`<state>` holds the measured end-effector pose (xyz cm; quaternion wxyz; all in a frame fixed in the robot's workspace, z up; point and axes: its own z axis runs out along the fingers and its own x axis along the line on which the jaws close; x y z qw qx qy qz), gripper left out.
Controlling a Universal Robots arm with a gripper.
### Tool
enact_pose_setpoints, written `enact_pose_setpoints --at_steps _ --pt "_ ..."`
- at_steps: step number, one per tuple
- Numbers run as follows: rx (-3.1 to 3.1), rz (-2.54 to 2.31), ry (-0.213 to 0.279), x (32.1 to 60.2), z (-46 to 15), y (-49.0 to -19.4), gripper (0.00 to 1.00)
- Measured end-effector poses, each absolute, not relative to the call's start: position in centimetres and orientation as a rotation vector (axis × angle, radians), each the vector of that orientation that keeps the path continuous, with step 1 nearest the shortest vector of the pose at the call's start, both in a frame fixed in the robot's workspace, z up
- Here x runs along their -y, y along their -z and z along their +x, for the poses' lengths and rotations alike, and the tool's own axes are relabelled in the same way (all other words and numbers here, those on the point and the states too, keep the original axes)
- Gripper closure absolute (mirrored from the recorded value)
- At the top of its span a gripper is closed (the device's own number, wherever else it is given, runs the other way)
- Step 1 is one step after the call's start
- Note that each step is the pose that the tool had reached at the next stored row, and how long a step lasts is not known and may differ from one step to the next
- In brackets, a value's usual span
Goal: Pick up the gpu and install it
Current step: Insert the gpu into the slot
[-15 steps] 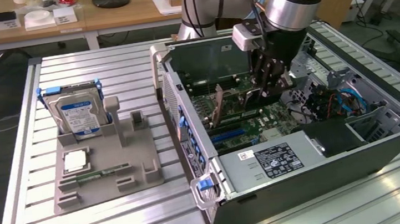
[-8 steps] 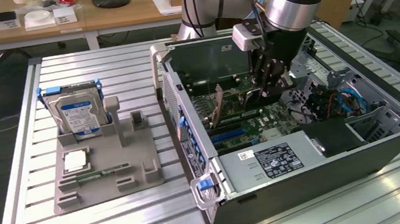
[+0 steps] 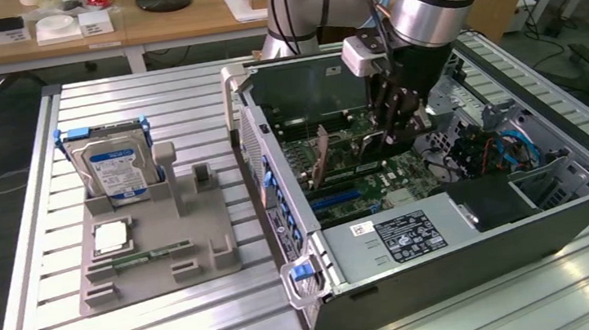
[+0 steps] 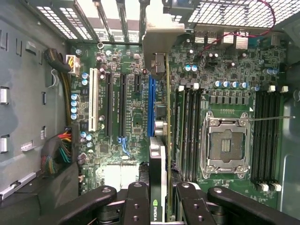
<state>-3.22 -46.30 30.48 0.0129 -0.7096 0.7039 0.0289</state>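
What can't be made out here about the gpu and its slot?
1. Wrist view: connector edge of the gpu, hidden under the card itself, seen edge-on; seated or not, cannot tell.
2. Wrist view: the gripper, mostly cut off by the picture's edge.
3. Exterior view: the slot beneath the card, behind the gripper.

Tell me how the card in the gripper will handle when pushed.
The card is probably stiff: it runs straight from the gripper to its metal bracket. Thin, so likely light. Gripped at one end, it may tilt if pressed.
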Motion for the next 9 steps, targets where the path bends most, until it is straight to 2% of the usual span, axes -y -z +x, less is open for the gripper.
enact_pose_setpoints --at_steps 9 --pt "-2.194 -2.21 -0.09 46.47 -3.79 -30.15 0.73"
